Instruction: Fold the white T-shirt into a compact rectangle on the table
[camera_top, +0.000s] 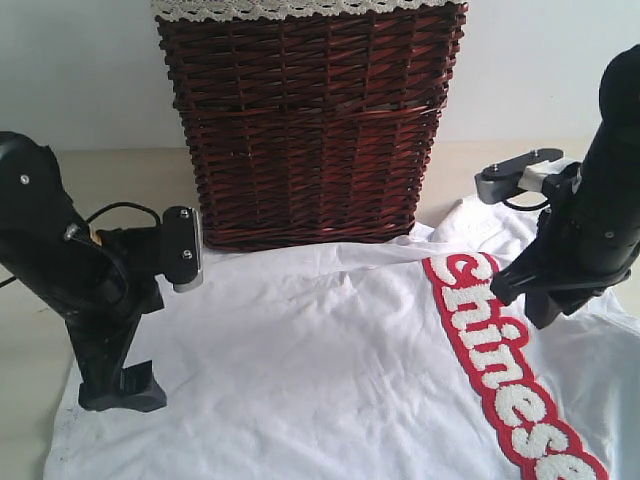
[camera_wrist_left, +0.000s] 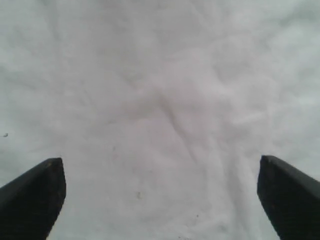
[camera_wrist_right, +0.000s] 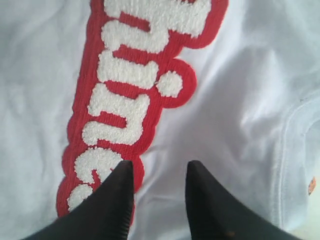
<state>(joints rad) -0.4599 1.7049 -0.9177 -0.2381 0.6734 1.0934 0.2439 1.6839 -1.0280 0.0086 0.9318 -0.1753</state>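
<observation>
White T-shirt (camera_top: 330, 370) is spread beneath both: left tool (camera_wrist_left: 160, 165) wide apart, right tool (camera_wrist_right: 159, 167) narrowly parted at the red band (camera_wrist_right: 82, 107).

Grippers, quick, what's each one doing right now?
Left gripper: wide open, empty, over the white T-shirt.
Right gripper: jaws narrowly apart beside the red band; they pinch no cloth.

red band (camera_top: 500, 365) on the white t-shirt (camera_top: 300, 370) reads "chinese".
</observation>
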